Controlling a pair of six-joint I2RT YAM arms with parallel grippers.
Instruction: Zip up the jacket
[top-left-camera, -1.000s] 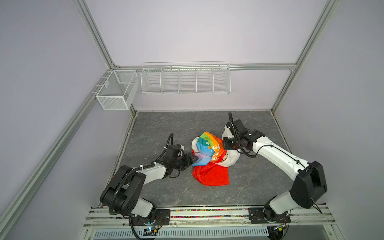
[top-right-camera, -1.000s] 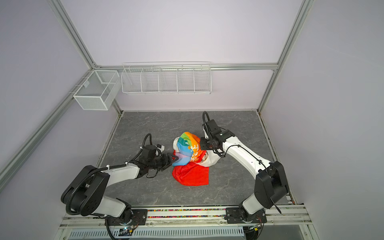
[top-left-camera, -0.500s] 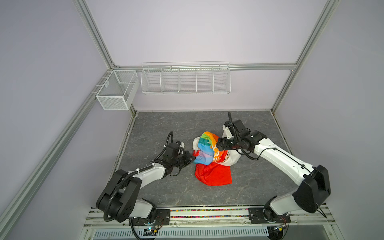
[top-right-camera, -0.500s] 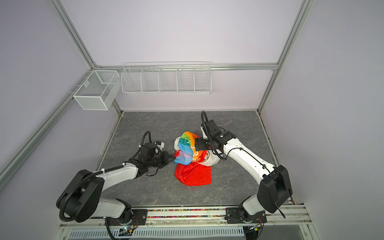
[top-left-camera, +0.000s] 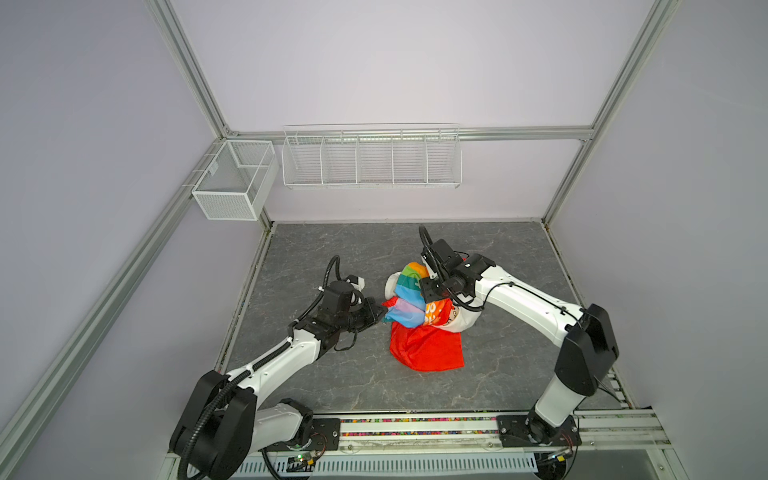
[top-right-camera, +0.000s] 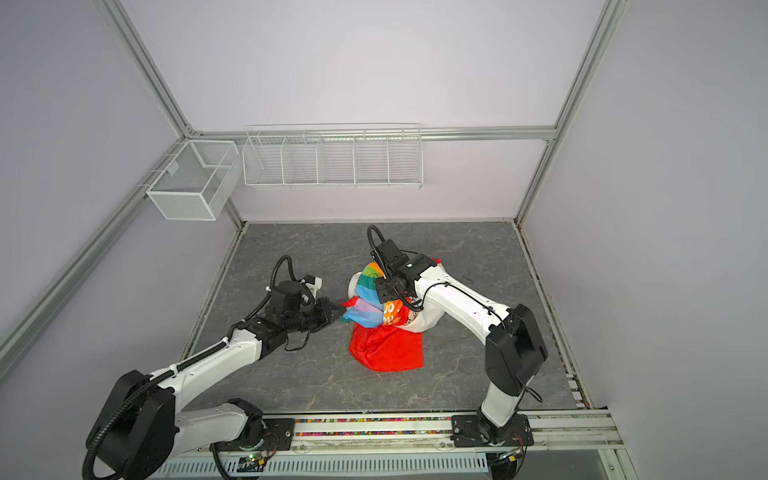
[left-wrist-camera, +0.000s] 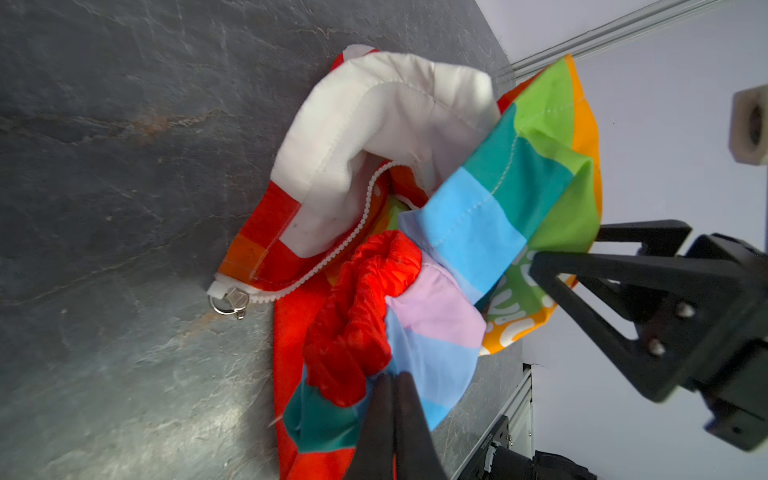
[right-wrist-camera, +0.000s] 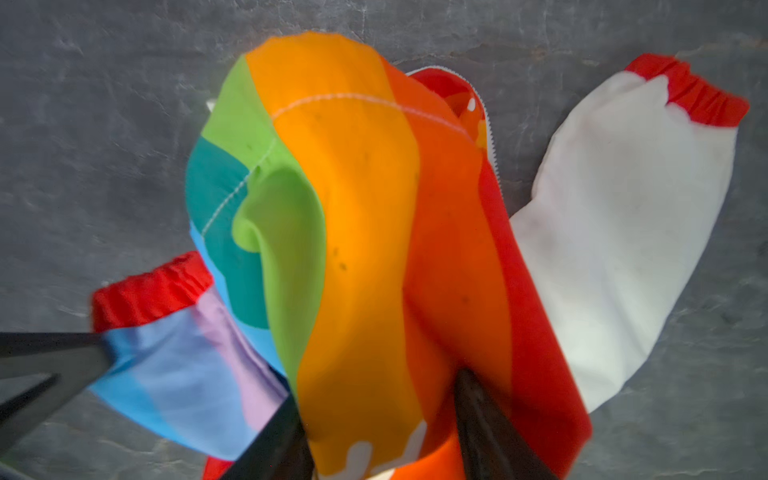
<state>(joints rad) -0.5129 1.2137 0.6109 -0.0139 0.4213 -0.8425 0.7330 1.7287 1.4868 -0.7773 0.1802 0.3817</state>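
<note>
We find crumpled rainbow-striped fabric jacket mid grey stone-pattern counter.
- Left pincer: together, clamped on blue sleeve beside red gathered cuff.
- Right pincer: jaws apart, orange fold between; we cannot confirm grip.
- White lettering on orange panel: folded, unreadable.

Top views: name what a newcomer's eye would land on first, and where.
A crumpled rainbow-striped jacket sits bunched up in the middle of the grey table, with its red hood spread toward the front rail. The left gripper is shut on a sleeve at the jacket's left edge. The right gripper reaches in from the right with a fold between its jaws.
</note>
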